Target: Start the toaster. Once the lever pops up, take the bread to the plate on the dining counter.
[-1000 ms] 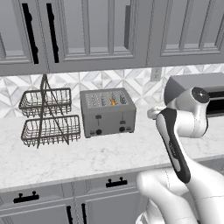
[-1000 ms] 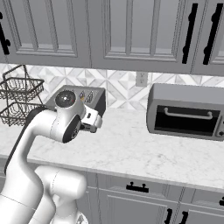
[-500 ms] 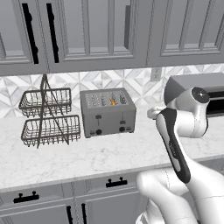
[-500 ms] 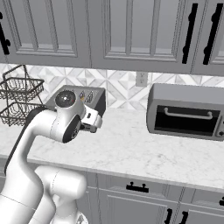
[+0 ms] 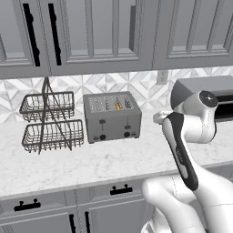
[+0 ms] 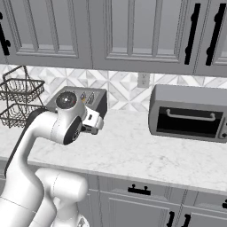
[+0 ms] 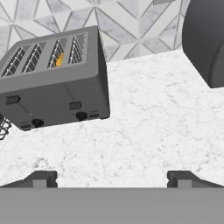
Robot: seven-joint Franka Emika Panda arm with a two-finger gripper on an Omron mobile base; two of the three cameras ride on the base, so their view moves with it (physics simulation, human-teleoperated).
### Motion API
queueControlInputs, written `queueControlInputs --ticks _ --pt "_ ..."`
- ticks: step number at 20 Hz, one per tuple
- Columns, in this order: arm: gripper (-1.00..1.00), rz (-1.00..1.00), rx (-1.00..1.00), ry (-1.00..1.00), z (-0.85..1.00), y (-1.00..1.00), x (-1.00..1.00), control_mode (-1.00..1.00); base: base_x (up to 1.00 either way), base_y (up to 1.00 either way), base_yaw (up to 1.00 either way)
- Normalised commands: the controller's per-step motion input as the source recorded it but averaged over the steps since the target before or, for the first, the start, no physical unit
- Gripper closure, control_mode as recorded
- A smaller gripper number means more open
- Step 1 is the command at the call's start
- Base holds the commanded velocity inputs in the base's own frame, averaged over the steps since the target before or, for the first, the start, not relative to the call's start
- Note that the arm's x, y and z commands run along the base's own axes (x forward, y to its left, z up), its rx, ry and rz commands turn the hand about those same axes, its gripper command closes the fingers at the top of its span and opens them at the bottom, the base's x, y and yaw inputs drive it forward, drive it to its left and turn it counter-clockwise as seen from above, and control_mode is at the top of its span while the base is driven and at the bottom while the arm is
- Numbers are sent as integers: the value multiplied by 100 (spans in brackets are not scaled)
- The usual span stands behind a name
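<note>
Wide apart stand the two dark finger tips of the white arm's two-finger gripper (image 7: 112, 177), with nothing between them, hovering above the bare white marble worktop (image 7: 148, 118) and well short of the boxy grey metal four-slot toaster (image 7: 54, 85). That spread makes sense as a starting posture: no grasp is wanted yet, since the first job is to press a lever, and for that a single tip would do. The toaster sits back against the patterned tile wall, front face turned out to the room, so its two black levers (image 7: 75, 105) and small dark knobs are reachable from the arm's side. Both levers appear to sit high on the front, which I read as the toaster not yet started. A sliver of yellow-orange, the small square bread slice (image 7: 60, 59) seen edge-on, stands upright in one of the right-hand slots; in the left base view it shows in the same place (image 5: 117, 105). The lever below that pair of slots is probably the one to push. Left of the toaster stands a two-tier dark wire basket rack (image 5: 48, 123), and to its right, well apart, the wider dark grey oven-like appliance (image 6: 190, 113); open worktop between them leaves the arm a clear approach.
</note>
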Motion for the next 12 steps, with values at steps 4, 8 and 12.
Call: queueControlInputs --ticks 4,8,12 --pt "-100 0 0 0 0 0 0 -100 0 0 0" --pt "-100 0 0 0 0 0 0 -100 0 0 0" --pt "-100 0 0 0 0 0 0 -100 0 0 0"
